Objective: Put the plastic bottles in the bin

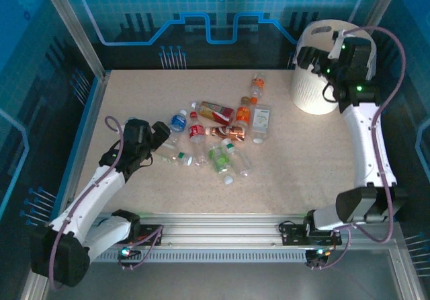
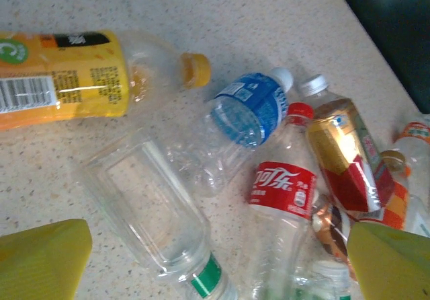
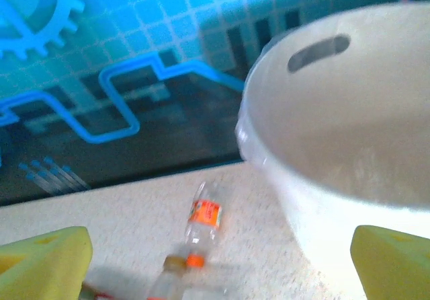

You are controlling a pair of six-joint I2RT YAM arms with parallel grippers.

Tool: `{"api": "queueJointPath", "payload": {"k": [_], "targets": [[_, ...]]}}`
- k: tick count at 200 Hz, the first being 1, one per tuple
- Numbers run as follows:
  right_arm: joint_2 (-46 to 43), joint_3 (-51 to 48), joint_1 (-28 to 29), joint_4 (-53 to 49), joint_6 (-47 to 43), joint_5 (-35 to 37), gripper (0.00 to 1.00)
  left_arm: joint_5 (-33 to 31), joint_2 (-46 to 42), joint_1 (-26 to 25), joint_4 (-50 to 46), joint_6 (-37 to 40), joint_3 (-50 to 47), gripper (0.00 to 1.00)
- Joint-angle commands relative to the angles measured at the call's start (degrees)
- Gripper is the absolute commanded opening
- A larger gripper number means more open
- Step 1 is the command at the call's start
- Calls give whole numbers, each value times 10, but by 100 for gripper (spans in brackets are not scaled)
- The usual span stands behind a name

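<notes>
At the left of the overhead view, left end effector point(image 1: 160, 135) spread wide and empty, hanging low over the left edge of the pile of plastic bottles point(image 1: 215, 135) on the counter point(image 1: 302, 172). For the step in hand, probably a pick from this pile: take the clear bottle with green band point(image 2: 151, 206), lying between the two yellow pads point(image 2: 44, 259) in the left wrist view. Come down straight, close across the body and not along the length, and press gently, because of the thin clear plastic, likely to dent and slip. Better to grip near the green band, close to the neck, probably the stiffer part. Lift straight up before any travel, to avoid dragging the blue-label bottle point(image 2: 248, 108) and the red-label bottle point(image 2: 282, 189) just beside. Leave the yellow-label bottle point(image 2: 67, 78), upper left of that view, for a later pick. Then carry across to the bin point(image 1: 312, 98) at the upper right of the overhead view and release only when well over the opening. There, right end effector point(image 1: 308, 56) also spread, nothing between the pads, at the rim of the bin. Count: about eleven bottles visible on the counter from above, exact number hard to tell because of overlap; one orange-label bottle point(image 1: 257, 85) apart from the pile, nearer the bin; one bin; two end effectors, both empty.
</notes>
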Motion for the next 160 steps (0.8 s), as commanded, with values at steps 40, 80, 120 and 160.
{"api": "queueJointPath", "payload": {"k": [40,80,120,160], "targets": [[-63,-178,81,-15,59,13,100,67,32,25,-19,-4,25,99],[0,-218,139,-25,87,67,100,78,46,27,-29,7,34,99],[107,-185,193,-35,85,107,100,79,46,27,-32,9,30,99],[221,-113,208,-75,89,121,100,81,50,28,-36,7,27,99]]}}
